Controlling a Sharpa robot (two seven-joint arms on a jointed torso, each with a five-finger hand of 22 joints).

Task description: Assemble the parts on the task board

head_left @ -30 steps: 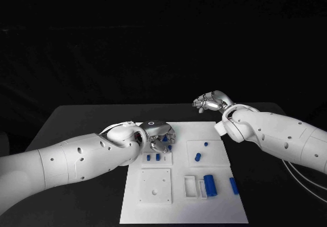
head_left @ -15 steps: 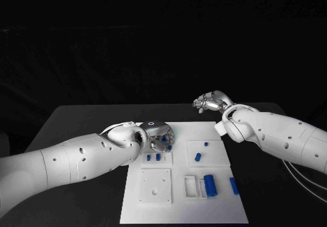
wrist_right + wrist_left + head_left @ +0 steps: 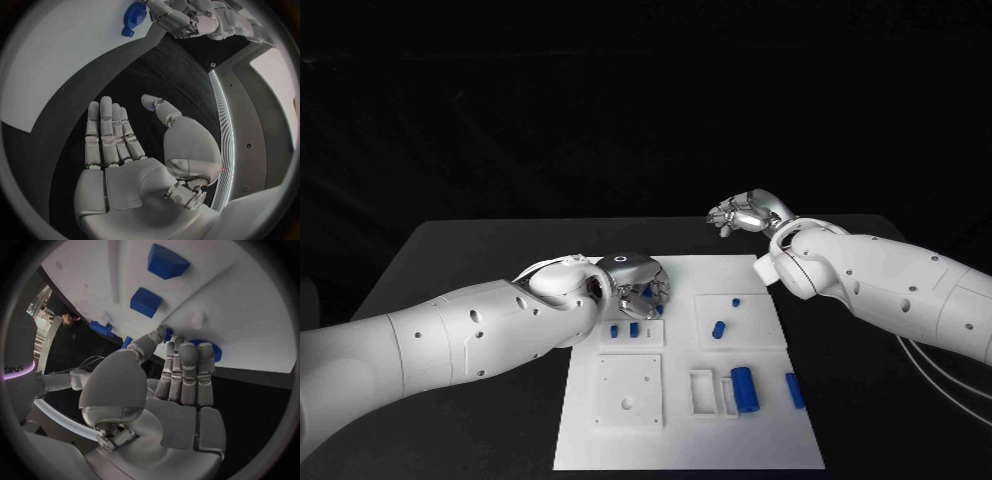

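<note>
The left hand is hovering over the far left part of the white board, its fingers lying straight and close together, their tips reaching down to a round blue piece that is sitting on the board; whether the tips are touching it or gripping it I cannot tell, and the thumb is standing just beside it. The right hand is hanging beyond the board's far right corner, over the black table, with its fingers flat and spread a little and nothing in them. In the head view seven blue pieces are showing on the board: one just under the left fingers, two small ones side by side just nearer than that hand, two on the raised square panel towards the board's right side, one of them small and farther back, a larger cylinder standing in the near right part, and a slim bar lying just to the right of that cylinder near the board's right edge, which makes seven in all. A blank square panel with a hole is lying in the near left part of the board, and an open white frame is sitting just left of the cylinder. The table is stretching out on both sides of the board, and the room behind it is dark.
</note>
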